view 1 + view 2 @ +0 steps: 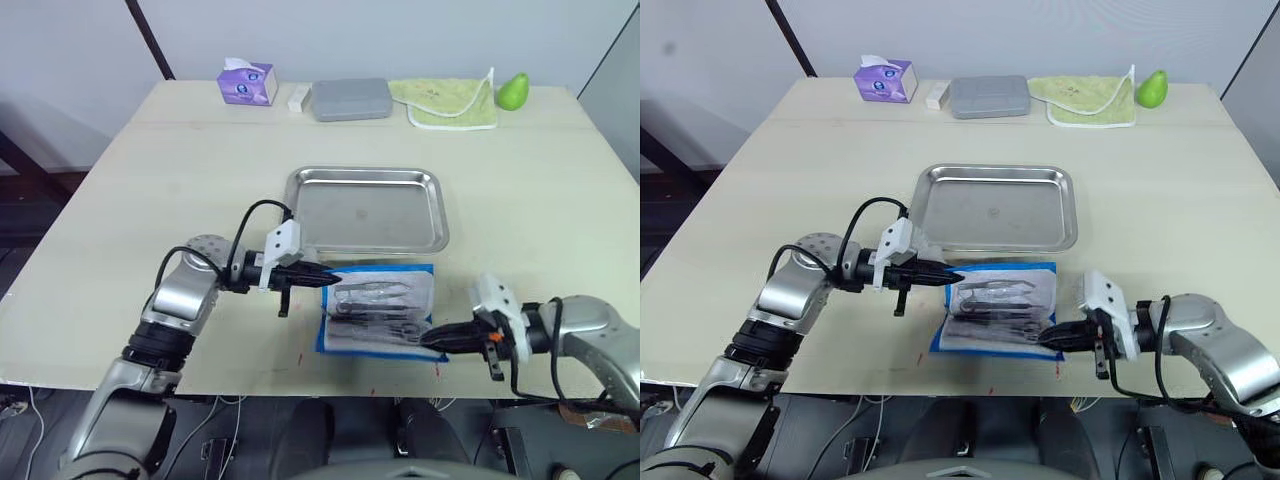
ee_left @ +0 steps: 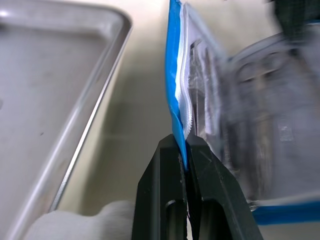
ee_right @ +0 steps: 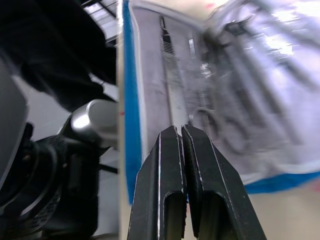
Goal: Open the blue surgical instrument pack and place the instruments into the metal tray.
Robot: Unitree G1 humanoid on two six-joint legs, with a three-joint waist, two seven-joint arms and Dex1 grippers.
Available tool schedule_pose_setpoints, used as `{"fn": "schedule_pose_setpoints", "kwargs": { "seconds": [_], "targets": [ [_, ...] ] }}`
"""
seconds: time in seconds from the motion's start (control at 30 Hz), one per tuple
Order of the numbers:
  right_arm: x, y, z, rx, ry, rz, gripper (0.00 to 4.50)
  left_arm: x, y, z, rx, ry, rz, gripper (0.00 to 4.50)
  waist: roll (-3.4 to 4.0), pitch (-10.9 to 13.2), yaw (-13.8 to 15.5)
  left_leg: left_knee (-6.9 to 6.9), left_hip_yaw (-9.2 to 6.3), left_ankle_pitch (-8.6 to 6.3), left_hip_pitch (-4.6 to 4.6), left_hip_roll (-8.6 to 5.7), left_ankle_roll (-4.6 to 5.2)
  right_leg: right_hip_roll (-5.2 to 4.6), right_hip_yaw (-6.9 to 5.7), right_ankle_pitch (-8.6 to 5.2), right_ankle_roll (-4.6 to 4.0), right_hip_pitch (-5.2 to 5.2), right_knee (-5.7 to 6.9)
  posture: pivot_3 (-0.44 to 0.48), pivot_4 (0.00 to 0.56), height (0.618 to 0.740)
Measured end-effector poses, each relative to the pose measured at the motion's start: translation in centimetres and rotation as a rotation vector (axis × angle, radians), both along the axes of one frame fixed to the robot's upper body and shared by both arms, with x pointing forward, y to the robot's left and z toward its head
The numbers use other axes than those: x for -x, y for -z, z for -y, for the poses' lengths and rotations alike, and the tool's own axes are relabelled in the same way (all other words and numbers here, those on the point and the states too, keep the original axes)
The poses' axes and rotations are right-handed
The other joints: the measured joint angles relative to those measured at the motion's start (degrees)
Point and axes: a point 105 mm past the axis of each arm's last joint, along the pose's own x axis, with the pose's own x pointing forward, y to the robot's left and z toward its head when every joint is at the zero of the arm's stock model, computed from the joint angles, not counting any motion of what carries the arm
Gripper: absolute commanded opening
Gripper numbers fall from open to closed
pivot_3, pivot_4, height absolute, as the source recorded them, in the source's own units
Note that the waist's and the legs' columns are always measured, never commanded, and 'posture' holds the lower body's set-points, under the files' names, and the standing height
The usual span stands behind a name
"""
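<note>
The blue surgical instrument pack (image 1: 424, 272) lies partly open near the table's front edge, just in front of the metal tray (image 1: 368, 212). Its grey-white inside faces up, and the instruments (image 1: 375, 303) lie under a clear cover. My left gripper (image 1: 327, 277) is shut on the pack's blue left edge (image 2: 174, 100), at the corner nearest the tray. My right gripper (image 1: 428, 340) is shut, with its tips over the pack's front right corner (image 3: 131, 100). Whether it pinches any of the pack I cannot tell. The tray holds nothing.
Along the table's far edge stand a purple tissue box (image 1: 247, 83), a small white block (image 1: 298, 97), a grey rectangular case (image 1: 351, 99), a green cloth (image 1: 445, 103) and a green pear (image 1: 513, 91). The table's front edge runs just in front of both grippers.
</note>
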Motion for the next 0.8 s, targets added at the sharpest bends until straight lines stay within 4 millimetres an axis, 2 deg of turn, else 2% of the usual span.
{"fn": "schedule_pose_setpoints", "kwargs": {
  "seconds": [0.27,0.53,0.8],
  "targets": [
    [0.4,1.5,0.1,0.065,-0.007,0.024,0.14,-1.4,1.5,0.7,-0.108,-0.018,0.050,0.00,-0.01,-0.01,0.17,0.02,0.01,0.00,0.01,-0.01,0.00,0.00,-0.01,0.00,0.00,0.01,0.01,0.000,0.150,0.740],
    [0.3,2.8,-0.1,0.131,-0.012,0.070,0.14,-1.9,1.8,1.5,-0.157,0.016,0.127,0.00,-0.02,-0.04,0.86,0.07,0.03,0.00,0.04,-0.03,0.00,-0.01,-0.03,0.00,0.00,0.07,0.02,0.000,0.150,0.740],
    [0.1,3.2,-0.1,0.125,-0.011,0.101,0.14,-1.9,1.9,1.6,-0.181,0.023,0.155,0.00,-0.03,-0.08,0.97,0.07,0.03,0.00,0.13,-0.03,0.00,0.00,-0.04,0.00,0.00,0.14,0.02,0.000,0.150,0.740]
  ]
}}
